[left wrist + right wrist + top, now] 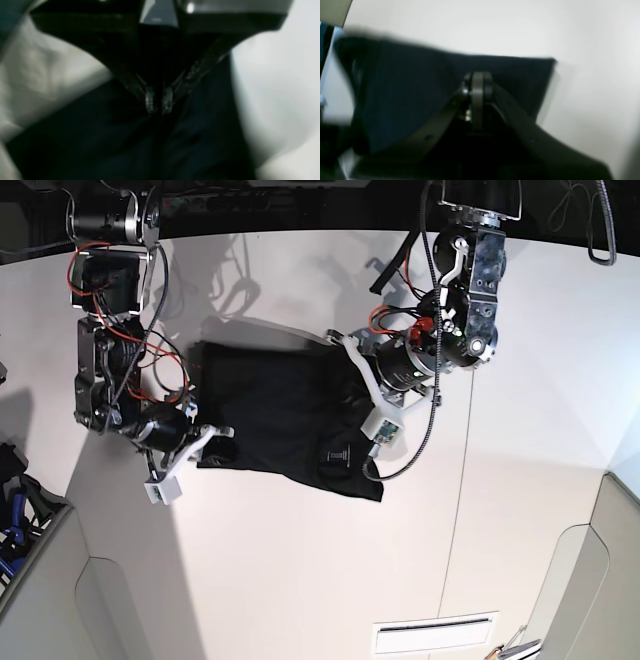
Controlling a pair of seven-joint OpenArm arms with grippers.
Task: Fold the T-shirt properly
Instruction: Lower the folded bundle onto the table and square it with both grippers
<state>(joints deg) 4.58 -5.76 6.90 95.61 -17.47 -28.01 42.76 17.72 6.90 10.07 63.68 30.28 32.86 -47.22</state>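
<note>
— Left gripper (159,100), close up: clenched, tips nearly touching, black cloth of the T-shirt (140,140) filling the lower middle of the frame right under them. Pinching a fold or only closed above it?

— Cannot tell. Too blurred and too dark between the tips.

— Right gripper (477,80)?

— Clenched too, fingers pressed together at mid-frame over the dark cloth. Again no telling whether any hem sits between them.

— Farther out, from the base view?

— T-shirt (290,415) over the white table (300,580), centre-left of the frame, roughly a rectangle with a loose lower right corner. Right gripper (215,430) at its lower left edge, left gripper (345,340) at its upper right edge. Small label (338,457) low on the right part.

— Handling?

— Probably light, limp and matte, so not slippery but prone to sag and bunch. No stiffness to hold a crease alone. Best taken by pinching at corners or along a hem, both sides level, to keep the fold square.

— Hard to read?

— Sleeves and collar not distinguishable; layers already folded under cannot be counted. Upper right edge covered by the left arm, black on black swallowing every wrinkle.
</note>
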